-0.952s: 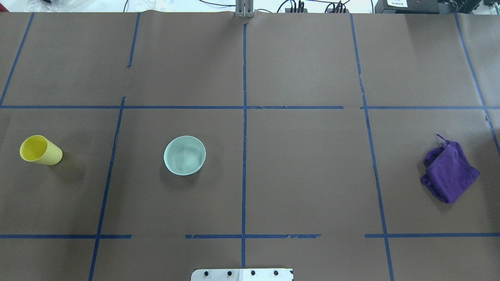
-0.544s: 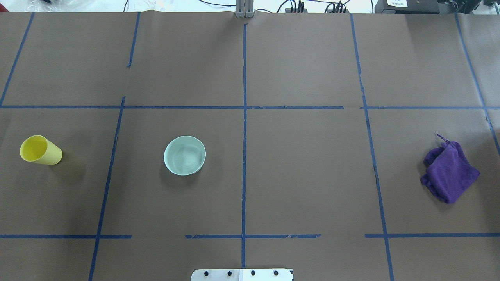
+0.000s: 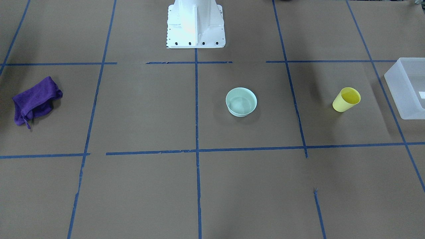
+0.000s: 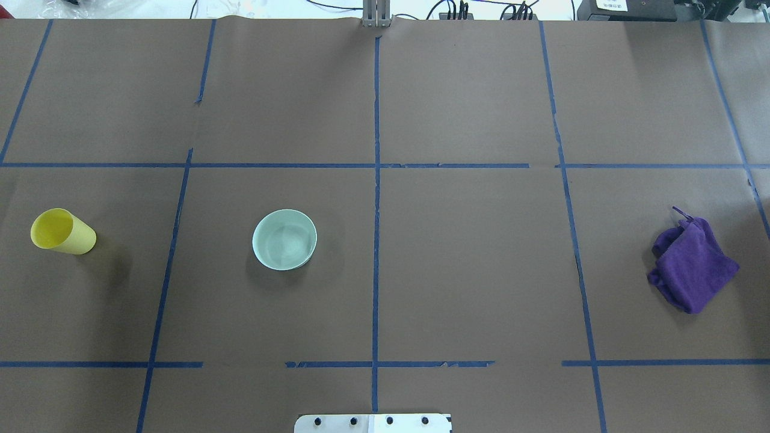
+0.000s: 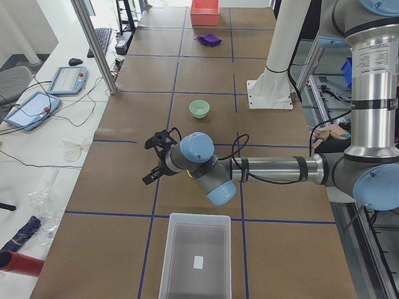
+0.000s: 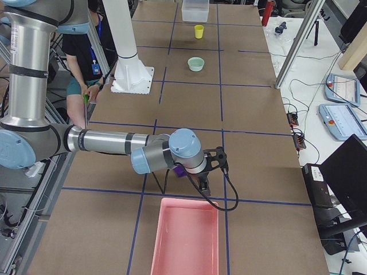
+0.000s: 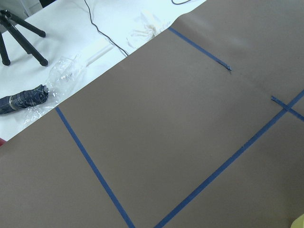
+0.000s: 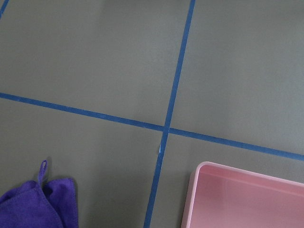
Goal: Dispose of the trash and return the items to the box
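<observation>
Nothing has moved: tapered yellow plastic cup [image 4: 62, 231], round mint bowl [image 4: 284, 239].

Table [image 4: 469, 270]: carries everything; the robot's base [image 3: 195, 25] stands at the middle of the robot's own edge.
Bowl [image 4: 284, 239]: upright on the table, a little left of the centre line and ahead of the base.
Cup [image 4: 62, 232]: upright, further left in the same row, well apart from the bowl.
Box [image 3: 396, 94]: at the table's left end, beyond the cup, near it but not touching; a label [image 5: 193, 262] lies on its floor.
Cloth [image 4: 692, 264]: on the table far to the right, well apart from the bowl.
Second bin [image 6: 184, 238]: at the table's right end, beyond the cloth and near it.
</observation>
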`<state>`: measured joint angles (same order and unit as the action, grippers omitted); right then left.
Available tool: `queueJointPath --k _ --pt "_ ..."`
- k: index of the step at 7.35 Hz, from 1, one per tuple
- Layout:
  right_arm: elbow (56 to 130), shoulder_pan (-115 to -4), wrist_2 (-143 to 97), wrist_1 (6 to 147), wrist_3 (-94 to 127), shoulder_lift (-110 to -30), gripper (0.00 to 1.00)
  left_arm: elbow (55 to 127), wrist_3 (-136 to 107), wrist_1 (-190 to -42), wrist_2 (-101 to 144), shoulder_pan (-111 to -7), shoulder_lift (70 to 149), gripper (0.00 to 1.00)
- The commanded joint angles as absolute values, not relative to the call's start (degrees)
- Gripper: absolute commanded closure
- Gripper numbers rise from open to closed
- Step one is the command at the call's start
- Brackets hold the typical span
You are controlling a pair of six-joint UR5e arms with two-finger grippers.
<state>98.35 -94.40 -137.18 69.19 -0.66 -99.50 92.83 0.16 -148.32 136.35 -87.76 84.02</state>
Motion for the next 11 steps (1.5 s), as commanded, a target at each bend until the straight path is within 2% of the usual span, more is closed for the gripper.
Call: queueJointPath --k 1,3,5,7,11 --pt "98.4 -94.1 -137.4 66.3 -0.8 -99.7 0.0 93.2 -8.3 -152.0 135.4 -81.1 81.4 0.0" --pt "98.3 -91.7 -137.3 60.3 -1.8 -99.8 0.0 99.9 -25.5 -152.0 121.8 -69.6 76.3 0.0" --pt "98.2 -90.4 -137.3 57.1 2.8 -100.9 0.0 100.4 -44.9 -152.0 111.0 -58.1 75.6 0.1" --pt "98.2 -90.2 -137.3 57.0 3.0 -101.2 0.0 100.1 -49.6 -152.1 109.3 -56.4 74.2 0.37" --pt "98.1 -89.9 -137.3 57.0 3.0 -101.5 0.0 99.3 -50.0 -152.1 107.2 -51.1 73.7 0.38"
